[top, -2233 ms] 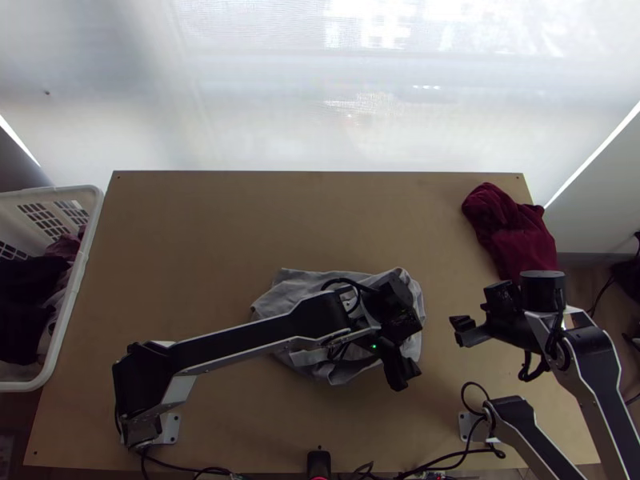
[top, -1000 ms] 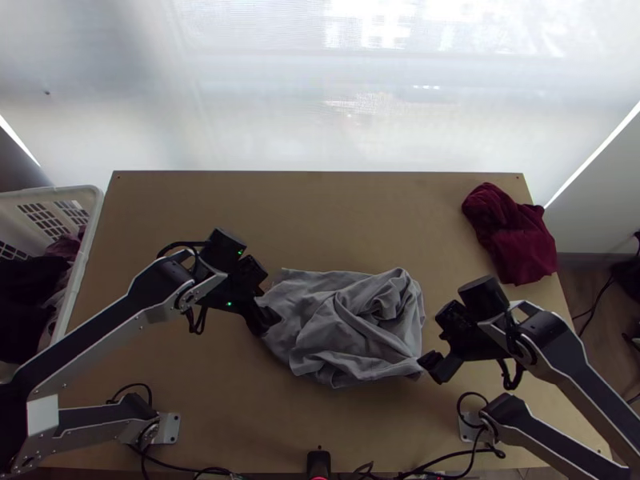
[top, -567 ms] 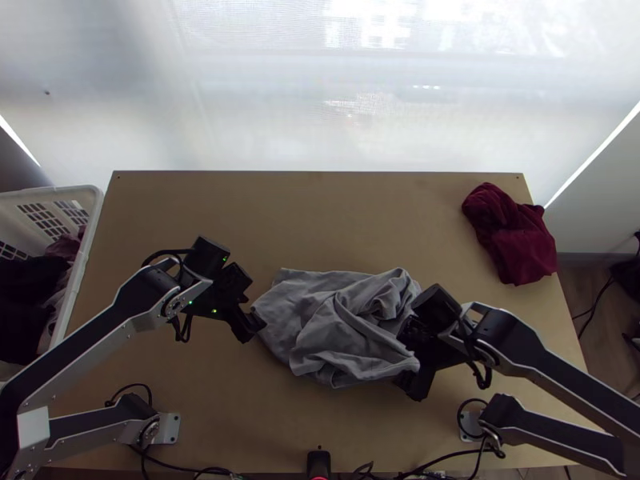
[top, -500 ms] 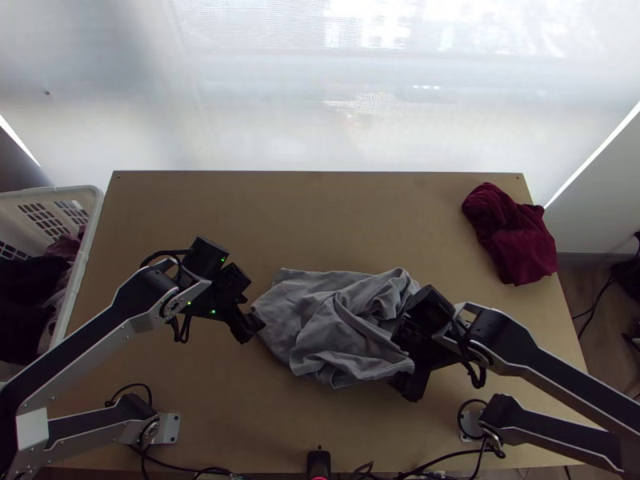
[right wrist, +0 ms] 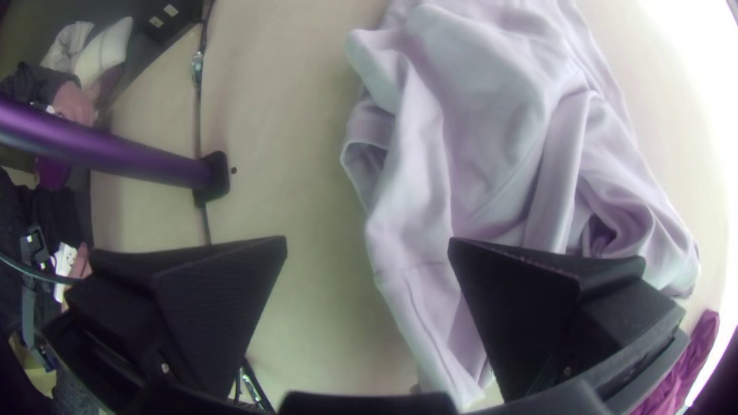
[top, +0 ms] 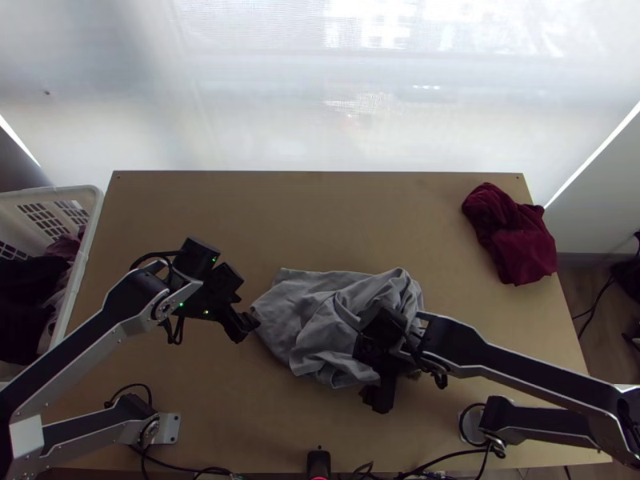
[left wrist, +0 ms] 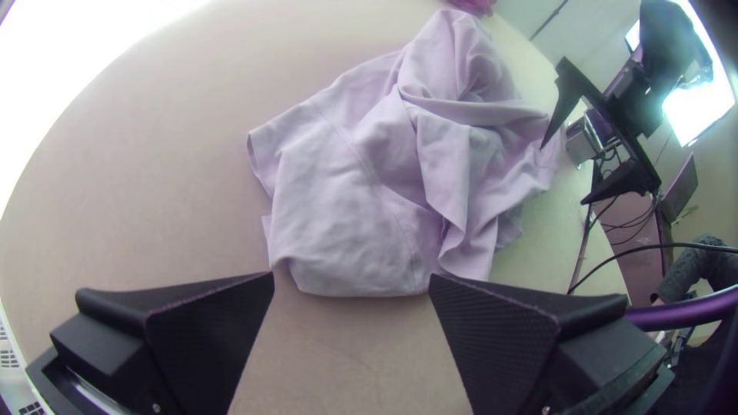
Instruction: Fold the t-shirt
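The grey t-shirt point(top: 320, 320) lies bunched and creased on the near middle of the table. Beside its left edge, my left gripper point(top: 246, 328) hovers open; in the left wrist view the gripper point(left wrist: 351, 284) has the shirt point(left wrist: 346, 223) just beyond its parted fingers. My right gripper point(top: 376, 396) is over the shirt's near right part, covering some of it. From the right wrist view the gripper point(right wrist: 367, 250) stands open, one finger over the fabric point(right wrist: 492, 138) and the other over bare wood.
A dark red cloth point(top: 516, 240) lies crumpled at the table's far right. To the left stands a white basket point(top: 80, 264) holding dark clothes. A black post point(top: 318, 462) rises at the near edge. In the right wrist view, a person's hand point(right wrist: 73, 104) shows beyond the table.
My left gripper swung from over the shirt's right part back to its left side, then drifted slightly farther left. My right gripper came leftward from the table's right side to over the shirt.
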Motion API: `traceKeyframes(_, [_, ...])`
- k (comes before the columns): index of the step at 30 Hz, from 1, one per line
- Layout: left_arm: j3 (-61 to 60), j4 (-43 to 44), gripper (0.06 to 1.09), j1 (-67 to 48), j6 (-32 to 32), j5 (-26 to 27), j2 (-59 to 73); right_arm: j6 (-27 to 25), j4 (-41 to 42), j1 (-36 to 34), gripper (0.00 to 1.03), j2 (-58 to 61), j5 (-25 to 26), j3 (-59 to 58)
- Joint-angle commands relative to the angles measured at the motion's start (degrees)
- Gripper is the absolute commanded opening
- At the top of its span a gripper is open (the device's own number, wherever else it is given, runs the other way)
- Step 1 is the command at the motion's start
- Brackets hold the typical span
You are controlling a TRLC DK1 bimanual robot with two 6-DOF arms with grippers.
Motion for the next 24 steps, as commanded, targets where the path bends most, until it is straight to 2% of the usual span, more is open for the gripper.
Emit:
traceKeyframes(1, [0.1, -0.1, 1.04, 1.2, 0.0, -0.1, -0.5, -2.0, 5.2, 2.3, 0.97, 5.1, 2.9, 0.8])
traceKeyframes(5, [-0.2, -0.5, 1.04, 1.9, 0.3, -0.5, -1.2, -4.2, 7.9, 2.2, 0.97, 5.6, 5.8, 0.0])
traceKeyframes(16, [-1.6, -0.6, 1.04, 3.3, 0.4, -0.7, -2.7, -6.6, 15.9, 2.0, 0.92, 7.3, 9.7, -6.3])
traceKeyframes(19, [-2.1, -0.6, 1.04, 3.7, 0.5, -0.7, -3.2, -6.7, 17.4, 2.1, 0.86, 7.3, 10.3, -7.3])
traceKeyframes(22, [-2.4, -0.7, 1.03, 4.0, 0.6, -0.7, -3.7, -6.7, 17.9, 2.0, 0.74, 6.7, 10.7, -7.3])
traceKeyframes(24, [-2.4, -0.8, 1.03, 4.4, 0.8, -0.8, -4.0, -6.6, 18.0, 2.0, 0.70, 5.5, 10.8, -6.6])
